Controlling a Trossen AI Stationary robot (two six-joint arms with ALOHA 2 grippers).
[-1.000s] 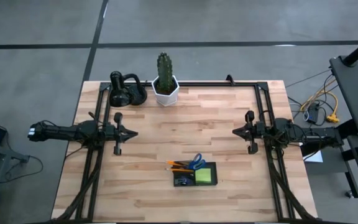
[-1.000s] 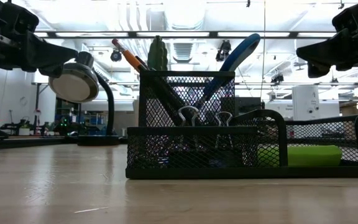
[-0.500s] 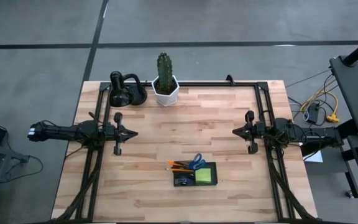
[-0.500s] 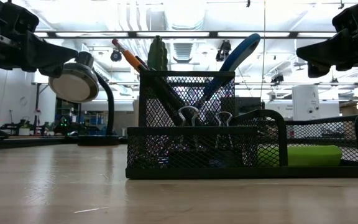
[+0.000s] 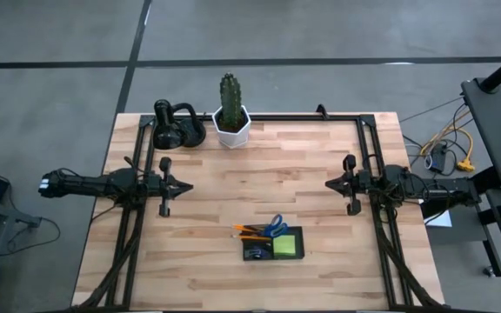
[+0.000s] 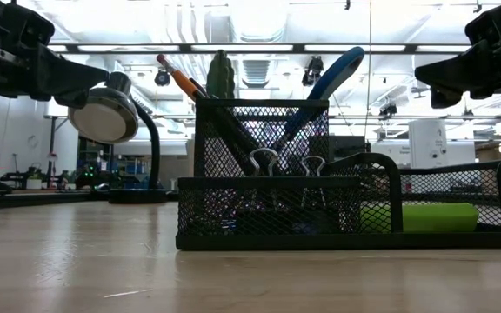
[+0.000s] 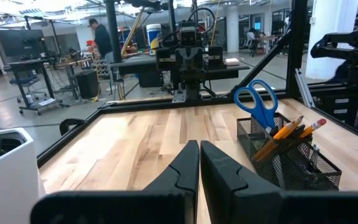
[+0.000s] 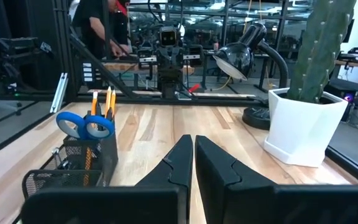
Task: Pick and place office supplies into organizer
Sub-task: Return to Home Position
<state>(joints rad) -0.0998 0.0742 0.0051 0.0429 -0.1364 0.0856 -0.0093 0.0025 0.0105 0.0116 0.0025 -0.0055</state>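
Gently now: settle both arms level at the left and right edges of the table (image 5: 259, 165), left end effector (image 5: 183, 185) and right end effector (image 5: 329, 183) each with fingers pressed together, well clear of the organizer (image 5: 270, 257). Find it near the edge opposite the cactus pot (image 5: 231, 124), long axis parallel to that edge, scissors (image 5: 275, 228) handles-up, pencils (image 5: 247, 231) leaning toward the left arm's edge.

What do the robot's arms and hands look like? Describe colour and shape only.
The left arm and right arm are slim, black and jointed. The left hand and right hand match: a short crossbar carrying two black fingers that taper to a wedge. No markings show.
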